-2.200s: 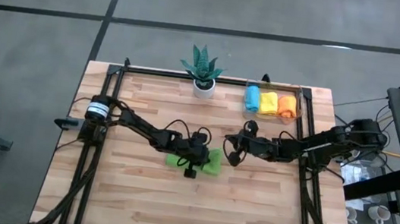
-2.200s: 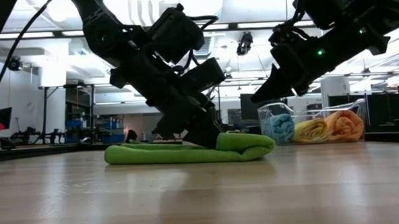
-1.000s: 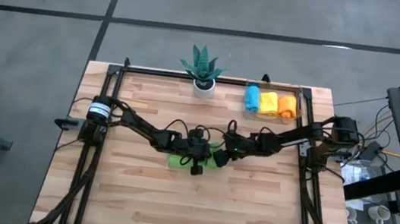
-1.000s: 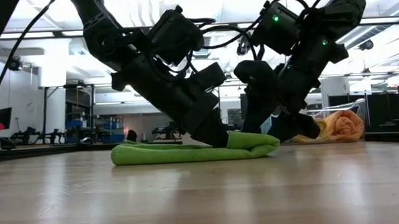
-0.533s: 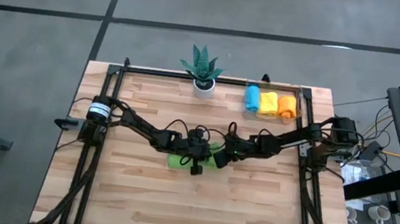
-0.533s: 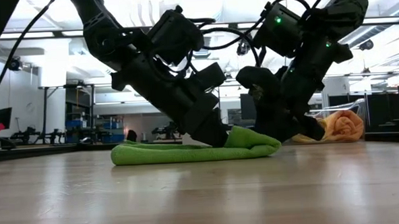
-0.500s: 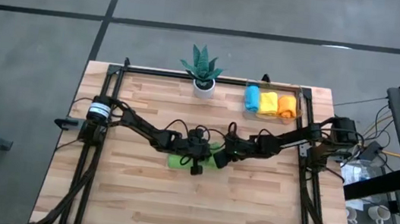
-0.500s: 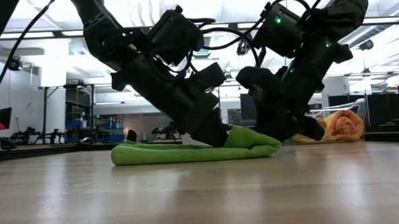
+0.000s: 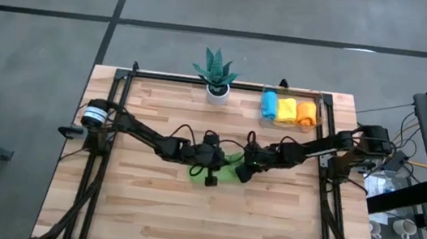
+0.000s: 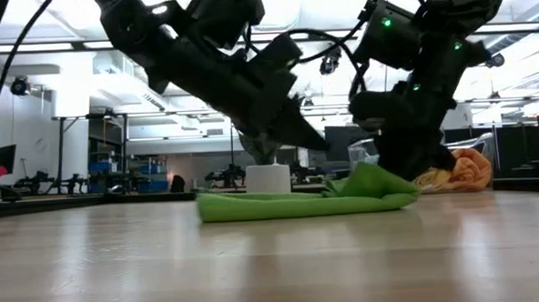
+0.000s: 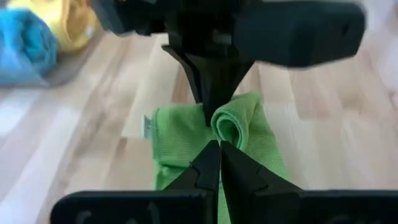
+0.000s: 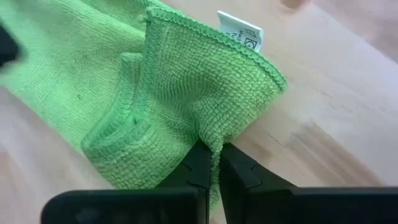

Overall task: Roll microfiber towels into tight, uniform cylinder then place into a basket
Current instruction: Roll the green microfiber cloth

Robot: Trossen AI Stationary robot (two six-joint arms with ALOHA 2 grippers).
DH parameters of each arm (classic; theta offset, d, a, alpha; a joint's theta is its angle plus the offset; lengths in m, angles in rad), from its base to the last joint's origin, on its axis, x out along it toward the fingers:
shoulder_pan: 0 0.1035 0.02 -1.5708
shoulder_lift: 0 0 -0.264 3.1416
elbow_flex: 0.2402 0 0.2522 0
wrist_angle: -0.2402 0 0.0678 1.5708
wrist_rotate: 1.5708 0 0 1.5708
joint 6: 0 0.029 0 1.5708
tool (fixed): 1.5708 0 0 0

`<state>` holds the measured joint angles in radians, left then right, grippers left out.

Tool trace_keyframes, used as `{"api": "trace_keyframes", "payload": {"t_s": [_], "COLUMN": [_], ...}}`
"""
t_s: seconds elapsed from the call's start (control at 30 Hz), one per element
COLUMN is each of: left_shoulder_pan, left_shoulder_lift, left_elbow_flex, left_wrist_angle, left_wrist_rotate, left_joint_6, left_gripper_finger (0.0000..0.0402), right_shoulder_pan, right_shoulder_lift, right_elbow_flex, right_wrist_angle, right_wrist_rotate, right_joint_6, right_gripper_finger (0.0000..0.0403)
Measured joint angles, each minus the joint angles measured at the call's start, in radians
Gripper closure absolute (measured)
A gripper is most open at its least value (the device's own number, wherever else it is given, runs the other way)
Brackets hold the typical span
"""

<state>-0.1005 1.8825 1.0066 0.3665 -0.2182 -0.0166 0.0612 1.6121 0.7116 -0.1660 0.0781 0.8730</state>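
Right claw (image 12: 210, 167) is pinching the green towel (image 12: 155, 93) by its folded edge — fabric sits right between the fingertips, with the white care tag (image 12: 239, 30) just beyond on the far corner. In the low view that end of the towel is lifted off the counter (image 10: 274, 260) while the rest lies flat, so the grip looks meant to raise an edge and start a roll.

Left claw (image 11: 219, 163) is pressed together with nothing between the fingers, its tips just short of the towel's bunched end, directly facing the right claw across the cloth. Likely there to pin or brace the towel so it doesn't slide while the other side pulls.

Towel sits mid-counter between both claws — not rolled yet, only folded into a strip.

Basket (image 9: 320, 108) is well off behind the right claw, at the counter's back edge, already holding blue, yellow and orange rolls (image 9: 286, 109). Potted plant (image 9: 217, 73) stands beside it.
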Motion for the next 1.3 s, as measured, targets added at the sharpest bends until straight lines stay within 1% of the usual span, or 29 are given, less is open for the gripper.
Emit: {"api": "trace_keyframes", "payload": {"t_s": [0.1,0.17,0.33,0.47,0.63,0.73,0.77,0.9,0.93,1.13,1.23,1.3], "left_shoulder_pan": [0.005,0.01,0.016,0.016,0.016,0.015,0.014,0.014,0.014,0.022,0.028,0.03], "left_shoulder_lift": [0.035,0.078,0.145,0.187,0.225,0.216,0.206,0.18,0.18,0.213,0.264,0.296], "left_elbow_flex": [0.001,0.011,0.044,0.073,0.098,0.101,0.1,0.091,0.09,0.096,0.116,0.133], "left_wrist_angle": [0.097,0.126,0.147,0.14,0.14,0.15,0.165,0.201,0.212,0.364,0.419,0.418], "left_wrist_rotate": [0.0,0.0,0.001,0.005,0.018,0.003,-0.016,-0.187,-0.202,-0.206,-0.152,-0.117], "left_joint_6": [-0.001,-0.001,-0.003,-0.003,-0.003,0.001,0.001,0.004,0.004,0.037,0.047,0.049], "left_gripper_finger": [0.0402,0.0402,0.0402,0.0402,0.0402,0.0402,0.0402,0.0402,0.0402,0.0402,0.0402,0.0402], "right_shoulder_pan": [0.0,0.0,0.0,0.0,0.0,0.0,0.0,0.0,0.0,0.0,0.0,0.0], "right_shoulder_lift": [-0.028,-0.037,-0.053,-0.052,-0.052,-0.044,-0.042,-0.04,-0.039,-0.039,-0.039,-0.039], "right_elbow_flex": [0.004,0.019,0.088,0.136,0.165,0.168,0.168,0.162,0.161,0.159,0.162,0.167], "right_wrist_angle": [-0.085,-0.168,-0.377,-0.471,-0.484,-0.483,-0.482,-0.478,-0.478,-0.44,-0.437,-0.429], "right_wrist_rotate": [0.004,0.018,0.081,0.108,0.113,0.118,0.12,0.125,0.125,0.125,0.125,0.125], "right_joint_6": [-0.014,-0.017,-0.043,-0.062,-0.062,-0.066,-0.066,-0.066,-0.066,-0.066,-0.066,-0.066], "right_gripper_finger": [0.0393,0.0393,0.0394,0.0394,0.0394,0.0394,0.0394,0.0394,0.0394,0.0394,0.0394,0.0394]}}
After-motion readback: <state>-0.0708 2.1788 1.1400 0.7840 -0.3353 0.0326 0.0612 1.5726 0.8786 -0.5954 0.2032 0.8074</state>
